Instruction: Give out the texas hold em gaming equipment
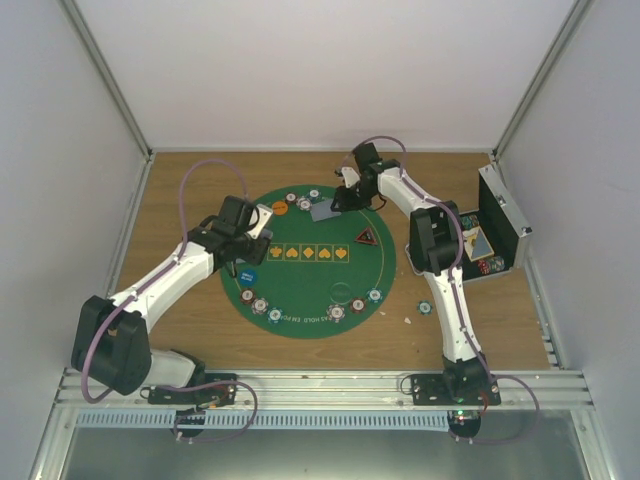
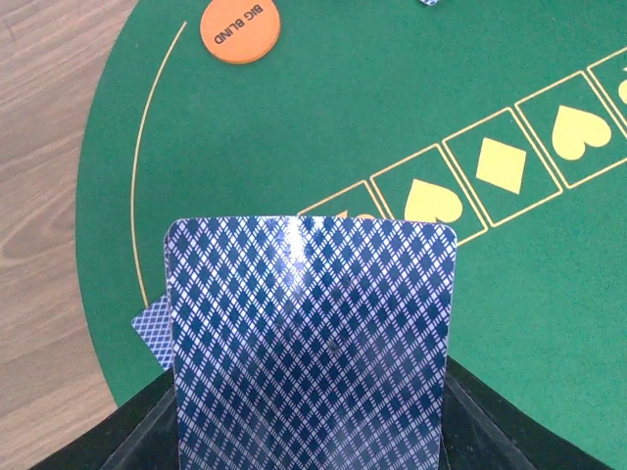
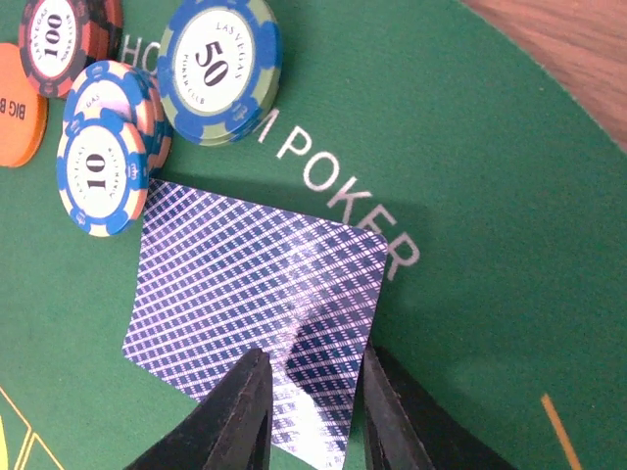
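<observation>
The left hand [image 1: 248, 224], over the mat's [image 1: 300, 290] left, grips a card [image 2: 312, 343]; the right hand [image 3: 313, 358], reaching far, straddles a second card [image 3: 245, 294], slightly open.

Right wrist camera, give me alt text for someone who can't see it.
A blue-patterned playing card lies face down on the green poker mat, its near corner between the right gripper's slightly parted fingers. Poker chips and an orange disc sit beyond it at upper left.
</observation>
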Robot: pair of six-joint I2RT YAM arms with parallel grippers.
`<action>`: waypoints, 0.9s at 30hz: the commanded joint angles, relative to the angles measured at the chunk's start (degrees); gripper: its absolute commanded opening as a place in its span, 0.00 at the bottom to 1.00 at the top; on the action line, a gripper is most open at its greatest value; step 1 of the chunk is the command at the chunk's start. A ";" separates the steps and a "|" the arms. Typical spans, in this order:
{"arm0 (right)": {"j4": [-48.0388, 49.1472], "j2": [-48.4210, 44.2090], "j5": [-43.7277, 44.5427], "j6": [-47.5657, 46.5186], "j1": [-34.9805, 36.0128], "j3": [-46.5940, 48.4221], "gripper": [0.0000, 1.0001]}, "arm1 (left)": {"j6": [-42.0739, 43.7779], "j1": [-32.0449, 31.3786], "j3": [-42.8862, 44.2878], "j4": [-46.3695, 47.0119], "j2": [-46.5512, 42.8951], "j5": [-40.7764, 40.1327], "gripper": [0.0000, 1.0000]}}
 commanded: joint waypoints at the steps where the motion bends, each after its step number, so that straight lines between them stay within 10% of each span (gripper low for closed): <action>1: -1.97 -0.23 5.82 -0.80 -0.95 0.57 0.30 | 0.61 0.40 1.76 1.90 0.20 0.91 0.56; 14: -1.23 -14.62 7.67 -0.19 -3.67 -8.26 0.76 | 4.11 -1.29 -0.75 3.28 -2.67 9.41 0.56; 27: 7.14 -47.71 -8.18 6.54 -3.16 -48.65 0.93 | 2.56 -19.71 -1.36 7.32 -1.25 12.97 0.56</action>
